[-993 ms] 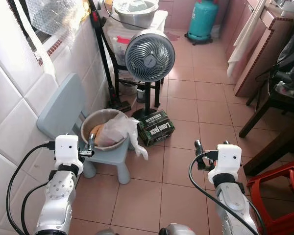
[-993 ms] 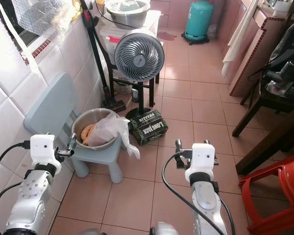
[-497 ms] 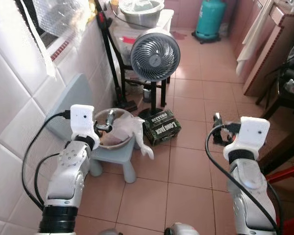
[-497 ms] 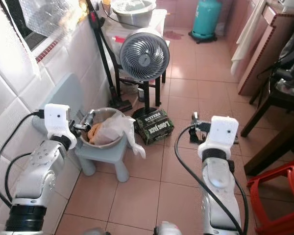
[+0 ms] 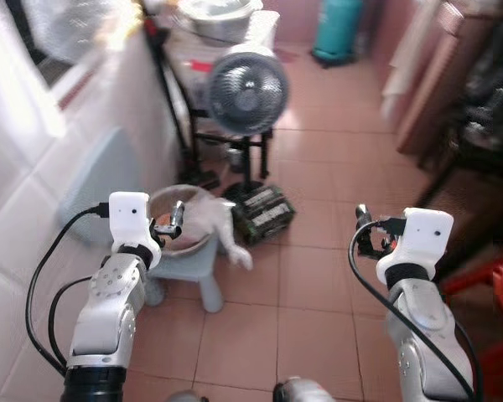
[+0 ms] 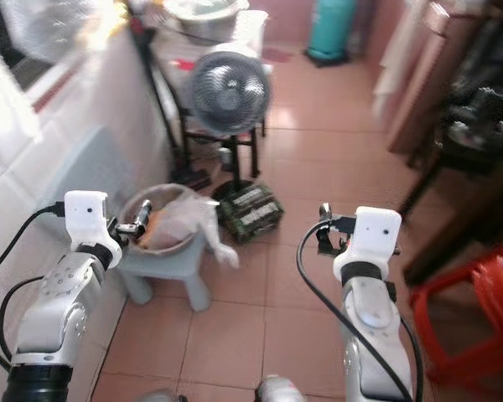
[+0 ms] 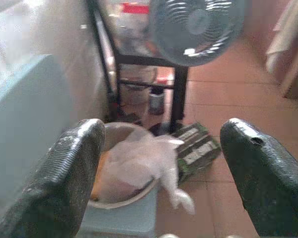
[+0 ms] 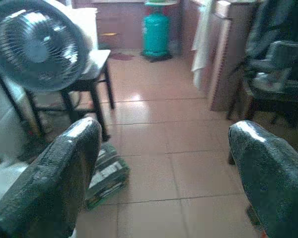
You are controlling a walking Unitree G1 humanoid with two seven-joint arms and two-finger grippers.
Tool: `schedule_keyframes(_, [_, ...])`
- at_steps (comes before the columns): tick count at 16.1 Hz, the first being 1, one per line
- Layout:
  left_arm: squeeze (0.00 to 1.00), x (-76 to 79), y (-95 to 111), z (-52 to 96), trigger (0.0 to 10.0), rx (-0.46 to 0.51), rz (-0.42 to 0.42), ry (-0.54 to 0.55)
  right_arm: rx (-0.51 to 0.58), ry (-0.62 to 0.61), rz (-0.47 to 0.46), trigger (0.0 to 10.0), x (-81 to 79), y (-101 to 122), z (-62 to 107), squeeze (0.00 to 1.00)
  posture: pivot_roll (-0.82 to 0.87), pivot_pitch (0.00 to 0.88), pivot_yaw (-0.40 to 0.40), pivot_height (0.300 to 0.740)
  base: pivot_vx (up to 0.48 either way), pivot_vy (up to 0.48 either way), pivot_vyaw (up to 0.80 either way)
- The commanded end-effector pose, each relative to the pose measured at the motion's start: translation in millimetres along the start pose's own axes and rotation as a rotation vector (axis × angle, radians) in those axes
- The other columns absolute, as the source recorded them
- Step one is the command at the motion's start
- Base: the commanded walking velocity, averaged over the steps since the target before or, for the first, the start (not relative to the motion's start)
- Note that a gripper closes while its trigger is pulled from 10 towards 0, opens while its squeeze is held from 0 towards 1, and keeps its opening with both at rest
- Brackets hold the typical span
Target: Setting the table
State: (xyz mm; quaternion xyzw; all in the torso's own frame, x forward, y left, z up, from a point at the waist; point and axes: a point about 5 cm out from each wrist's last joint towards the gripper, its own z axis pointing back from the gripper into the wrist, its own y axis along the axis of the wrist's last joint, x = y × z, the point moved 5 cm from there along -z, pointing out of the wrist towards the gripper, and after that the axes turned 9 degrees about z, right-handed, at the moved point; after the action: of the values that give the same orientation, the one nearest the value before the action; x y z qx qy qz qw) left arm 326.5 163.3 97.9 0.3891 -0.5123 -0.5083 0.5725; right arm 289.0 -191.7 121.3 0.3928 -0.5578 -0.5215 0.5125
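Note:
A metal bowl holding a crumpled clear plastic bag and something orange rests on a low pale blue stool against the tiled wall. My left gripper hovers open well short of the bowl. In the left wrist view the bowl and bag sit between its spread fingers. My right gripper is held open over bare floor tiles, well to the right of the stool. Its fingers stand wide apart with nothing between them.
A standing fan and a black rack stand behind the stool, with a green box on the floor beside it. A teal gas cylinder is at the back. A dark table and a red stool crowd the right.
The whole picture has shifted and blurred, so the camera is moving. Both arms came up from a second ago; the left gripper stays well short of the bowl.

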Motion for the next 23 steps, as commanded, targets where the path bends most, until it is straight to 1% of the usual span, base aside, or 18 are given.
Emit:
schedule_keyframes(1, [0.00,1.5,8.7,-0.2,10.0,0.020,0.000,-0.011,0.002,-0.005,-0.007,10.0,0.8,2.6,-3.2,0.00,-0.06,0.000,0.051,0.740,0.000,0.247,-0.80])
schedule_keyframes(3, [0.00,1.2,9.9,-1.8,10.0,0.021,-0.002,-0.013,0.007,-0.003,-0.005,10.0,0.6,4.6,-5.9,0.00,-0.06,0.000,0.055,0.740,0.000,0.122,-0.80])
schedule_keyframes(6, [0.00,2.7,10.1,-2.8,10.0,0.021,0.008,-0.015,0.001,-0.011,-0.003,10.0,2.5,2.0,-5.0,0.00,-0.06,0.000,0.055,0.740,0.000,0.326,-0.80])
schedule_keyframes(8, [0.00,3.7,10.6,-2.9,10.0,0.025,-0.005,-0.016,-0.003,-0.012,-0.003,10.0,1.9,0.8,-5.0,0.00,-0.06,0.000,0.057,0.740,0.000,0.339,-0.80])
schedule_keyframes(12, [0.00,3.3,11.5,-2.8,10.0,0.033,-0.023,-0.013,-0.007,-0.014,-0.002,10.0,1.6,-0.2,-5.4,0.00,-0.06,0.000,0.049,0.740,0.000,0.000,-0.80])
schedule_keyframes(13, [0.00,6.4,13.3,-1.8,10.0,0.060,-0.039,-0.038,-0.012,-0.014,-0.002,10.0,0.9,-2.2,-4.6,0.00,-0.06,0.000,0.048,0.740,0.000,0.000,-0.80])
schedule_keyframes(14, [0.00,7.0,13.5,-1.4,10.0,0.066,-0.046,-0.043,-0.013,-0.014,-0.002,10.0,0.7,-2.6,-4.4,0.00,-0.06,0.000,0.048,0.740,0.000,0.000,-0.80])
schedule_keyframes(16, [0.00,11.6,9.5,0.3,10.0,0.048,-0.012,-0.059,-0.023,-0.012,-0.003,10.0,0.3,-5.9,-2.9,0.00,-0.06,0.000,0.045,0.740,0.000,0.000,-0.80])
schedule_keyframes(18, [0.00,15.0,3.9,3.0,10.0,0.006,0.026,-0.052,-0.037,-0.014,-0.004,10.0,0.5,-10.5,-0.9,0.00,-0.05,0.000,0.042,0.740,0.000,0.000,-0.80])
schedule_keyframes(19, [0.00,20.1,5.1,3.0,10.0,0.026,0.004,-0.096,-0.047,-0.013,-0.010,10.0,-0.9,-14.1,0.1,0.00,-0.05,0.000,0.037,0.740,0.000,0.000,-0.80])
schedule_keyframes(20, [0.00,18.5,4.1,2.8,10.0,0.025,-0.003,-0.086,-0.048,-0.013,-0.015,10.0,-2.1,-14.5,-0.2,0.00,-0.05,0.000,0.036,0.740,0.000,0.000,-0.80])
schedule_keyframes(21, [0.00,17.4,3.0,2.7,10.0,0.023,0.016,-0.084,-0.044,-0.014,-0.021,10.0,-3.4,-13.6,-0.3,0.00,-0.05,0.000,0.033,0.740,0.000,0.000,-0.80])
schedule_keyframes(23, [0.00,15.9,1.6,5.7,10.0,0.031,-0.017,-0.093,-0.023,-0.009,-0.021,10.0,-6.8,-8.2,-2.2,0.00,-0.05,0.000,0.024,0.740,0.000,0.000,-0.80])
